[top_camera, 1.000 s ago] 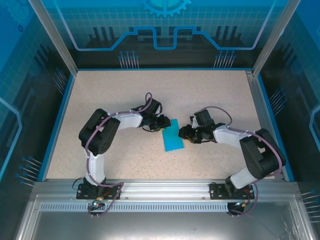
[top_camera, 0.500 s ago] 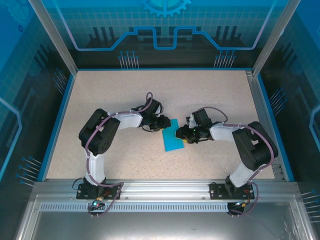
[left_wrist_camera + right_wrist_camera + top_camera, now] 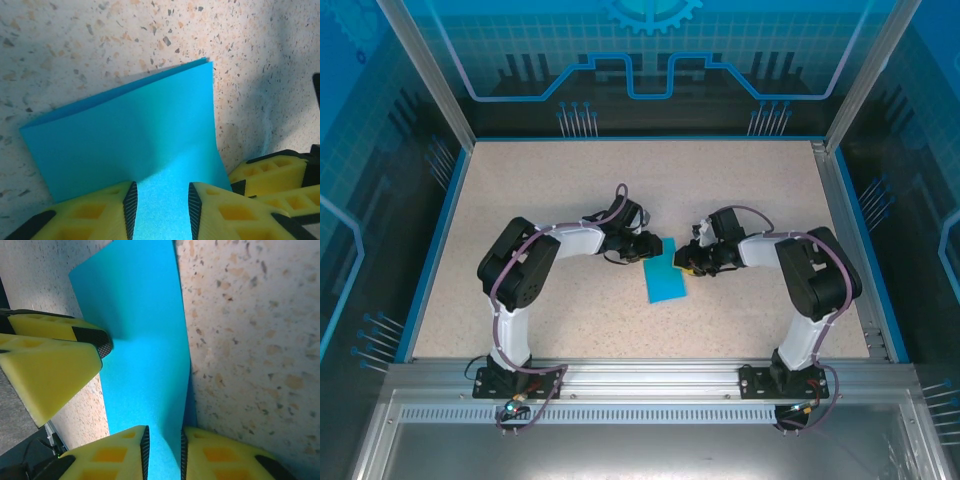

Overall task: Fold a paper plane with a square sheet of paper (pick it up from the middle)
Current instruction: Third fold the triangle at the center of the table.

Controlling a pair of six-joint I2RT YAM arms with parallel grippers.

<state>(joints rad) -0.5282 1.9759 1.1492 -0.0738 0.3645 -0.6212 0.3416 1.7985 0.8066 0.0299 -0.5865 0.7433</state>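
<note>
- Teal-blue square sheet of thin paper [image 3: 145, 340] runs under my right tool [image 3: 163, 432]; its yellow fingers stand a narrow gap apart over the sheet, clamping nothing.
- My left tool [image 3: 161, 192] is open a little wider, straddling the sheet's other side and also holding nothing.
- It lies doubled over and flat on the speckled beige counter [image 3: 570, 190], between both arms.
- I judge it featherlight, limp, easily creased and prone to sliding, so I should pinch lightly at the middle.

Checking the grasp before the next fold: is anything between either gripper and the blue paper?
Nothing visible does. The left gripper and the right gripper are both right at the paper, from opposite sides, and its blue surface shows in the gap between each one's fingers.
</note>
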